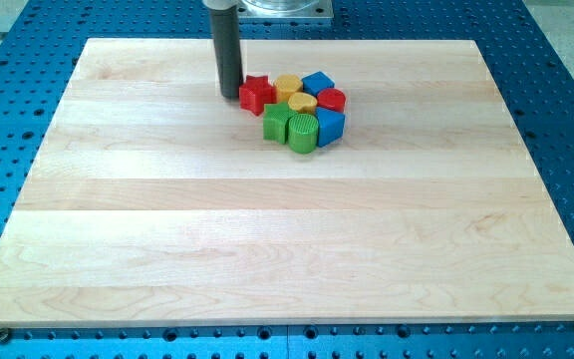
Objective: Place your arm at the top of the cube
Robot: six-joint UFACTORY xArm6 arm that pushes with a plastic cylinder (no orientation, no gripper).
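Observation:
My tip [230, 96] rests on the board just left of a tight cluster of blocks near the view's top centre. It stands against the left side of a red star-shaped block [256, 94]. Right of that are a yellow block [288, 86] and a blue cube [318, 84] at the cluster's top right. Below them sit a second yellow block [301, 103], a red round block [332, 99], a green block [278, 124], a green round block [303, 133] and a second blue block [330, 125]. The rod rises to the view's top edge.
The wooden board [267, 229] lies on a blue perforated table [566, 120]. The arm's metal mount [285, 8] shows at the view's top centre. All blocks sit in the one cluster.

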